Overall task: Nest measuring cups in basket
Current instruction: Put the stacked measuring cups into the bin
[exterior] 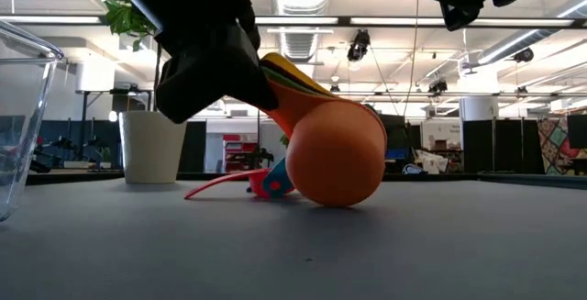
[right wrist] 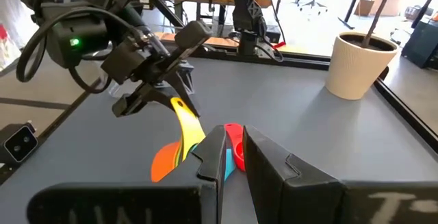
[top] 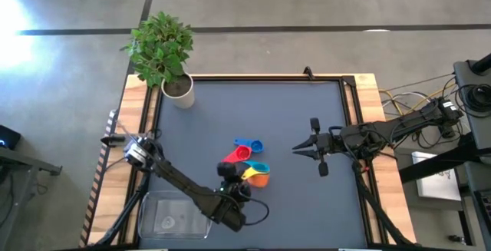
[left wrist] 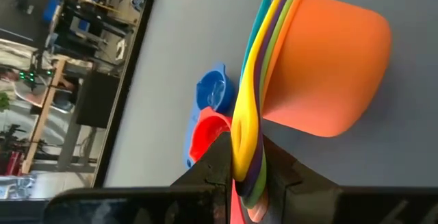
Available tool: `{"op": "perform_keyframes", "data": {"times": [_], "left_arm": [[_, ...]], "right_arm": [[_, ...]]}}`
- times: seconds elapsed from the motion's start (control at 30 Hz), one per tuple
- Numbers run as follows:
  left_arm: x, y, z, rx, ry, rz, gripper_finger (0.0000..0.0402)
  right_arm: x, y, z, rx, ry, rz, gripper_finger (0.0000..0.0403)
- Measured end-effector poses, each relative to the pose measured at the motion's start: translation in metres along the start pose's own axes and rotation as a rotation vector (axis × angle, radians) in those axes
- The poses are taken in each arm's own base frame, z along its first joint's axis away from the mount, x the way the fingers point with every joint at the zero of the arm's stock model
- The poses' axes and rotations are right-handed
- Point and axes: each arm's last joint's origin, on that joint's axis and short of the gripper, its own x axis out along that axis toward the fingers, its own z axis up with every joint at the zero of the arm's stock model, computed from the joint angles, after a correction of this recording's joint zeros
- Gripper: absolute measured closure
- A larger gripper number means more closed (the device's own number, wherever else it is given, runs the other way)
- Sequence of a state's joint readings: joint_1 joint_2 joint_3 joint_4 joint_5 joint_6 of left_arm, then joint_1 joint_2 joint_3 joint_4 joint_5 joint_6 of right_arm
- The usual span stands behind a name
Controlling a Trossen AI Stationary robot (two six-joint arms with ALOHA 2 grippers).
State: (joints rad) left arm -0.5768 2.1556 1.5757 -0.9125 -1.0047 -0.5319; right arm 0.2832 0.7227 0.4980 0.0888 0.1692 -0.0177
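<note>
Cups in the grip: nested stack of measuring cups, orange cup outermost with yellow, green, purple and teal rims showing inside it, lay tilted with its bowl touching the desk near the middle of the front half.
Left gripper: left gripper stood just left of that stack, its fingers clamped on the stack's bunched flat handles; the yellow handle curved up into the jaws.
Loose cups: red-pink cup and blue cup lay on the desk just behind the stack, toward the desk's centre; from above they seemed to touch each other, though the view was too small to be sure.
Basket: clear basket sat at the front-left corner of the desk, beside the left arm, well apart from the cups; its see-through wall showed at the edge of the low view.
Right gripper: right gripper hung over the right half of the desk, pointing toward the cups, fingers together and holding nothing.
Plant pot: white plant pot with a leafy plant stood at the back-left corner of the desk.
</note>
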Motion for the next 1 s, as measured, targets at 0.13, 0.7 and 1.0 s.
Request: {"op": "perform_keyframes", "data": {"times": [0.13,0.7,1.0], "left_arm": [[0.0013,-0.0018,-0.0008,0.003,-0.003,0.011,0.0386],[0.0017,-0.0104,-0.0069,0.045,0.119,-0.19,0.0312],[-0.0007,-0.0097,-0.0055,0.039,0.125,-0.214,0.0272]], "right_arm": [[0.0,0.0,0.0,0.0,0.0,0.0,0.0362],[0.0001,-0.0001,-0.0001,-0.001,0.001,-0.003,0.0362],[0.0001,-0.0001,-0.0002,-0.001,0.002,-0.002,0.0362]]}}
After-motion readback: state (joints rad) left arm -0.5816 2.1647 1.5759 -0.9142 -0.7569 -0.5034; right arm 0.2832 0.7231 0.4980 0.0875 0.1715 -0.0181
